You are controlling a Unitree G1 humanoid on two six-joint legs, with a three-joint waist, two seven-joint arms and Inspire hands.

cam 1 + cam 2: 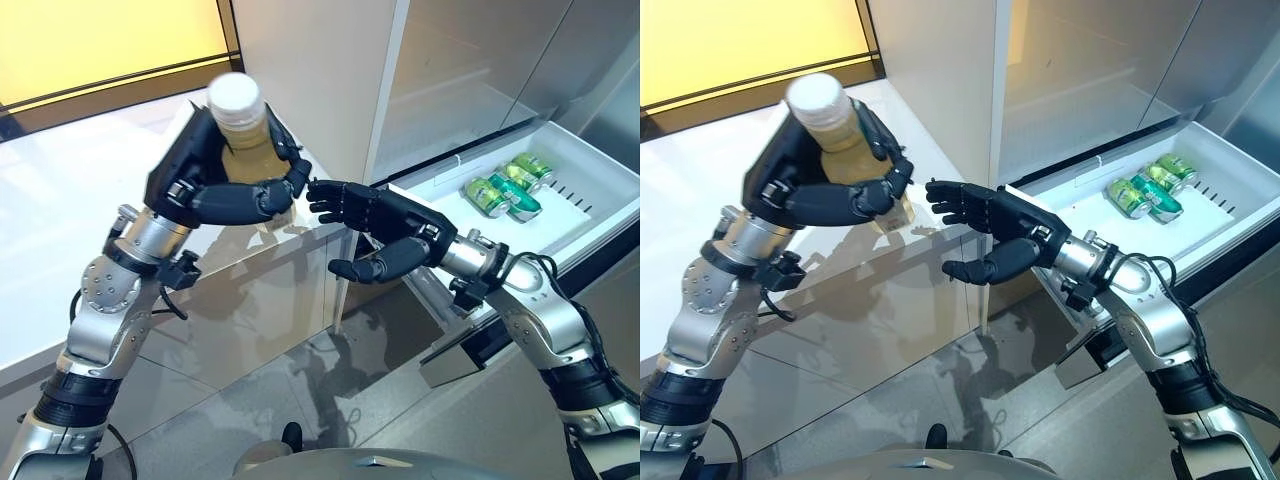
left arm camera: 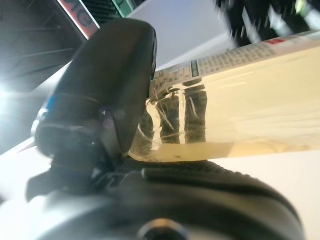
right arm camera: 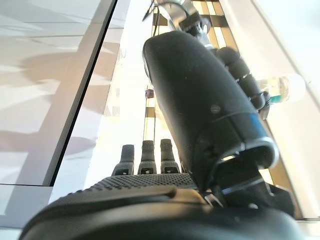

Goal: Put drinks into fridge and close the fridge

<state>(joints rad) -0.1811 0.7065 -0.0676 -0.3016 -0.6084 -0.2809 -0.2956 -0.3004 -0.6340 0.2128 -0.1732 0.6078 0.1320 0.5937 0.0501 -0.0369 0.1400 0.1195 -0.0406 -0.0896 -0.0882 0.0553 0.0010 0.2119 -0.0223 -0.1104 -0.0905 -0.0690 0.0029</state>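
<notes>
My left hand [image 1: 215, 190] is curled round a bottle of yellowish drink [image 1: 243, 135] with a white cap, held upright in the air above the floor. Up close, the bottle [image 2: 240, 110] lies across the palm with the thumb [image 2: 115, 85] pressed on it. My right hand [image 1: 375, 225] is open, fingers straight, its tips just beside the left hand's fingers and the bottle's lower part. In the right wrist view the thumb [image 3: 200, 100] stands up and the bottle [image 3: 280, 87] shows beyond it. The fridge drawer [image 1: 590, 235] stands pulled out on the right with several green cans [image 1: 505, 187] lying in it.
A white cabinet wall [image 1: 310, 80] stands behind the hands, with the fridge's grey doors [image 1: 470, 70] above the drawer. A white counter surface [image 1: 60, 220] runs along the left. The glossy floor [image 1: 300, 370] lies below.
</notes>
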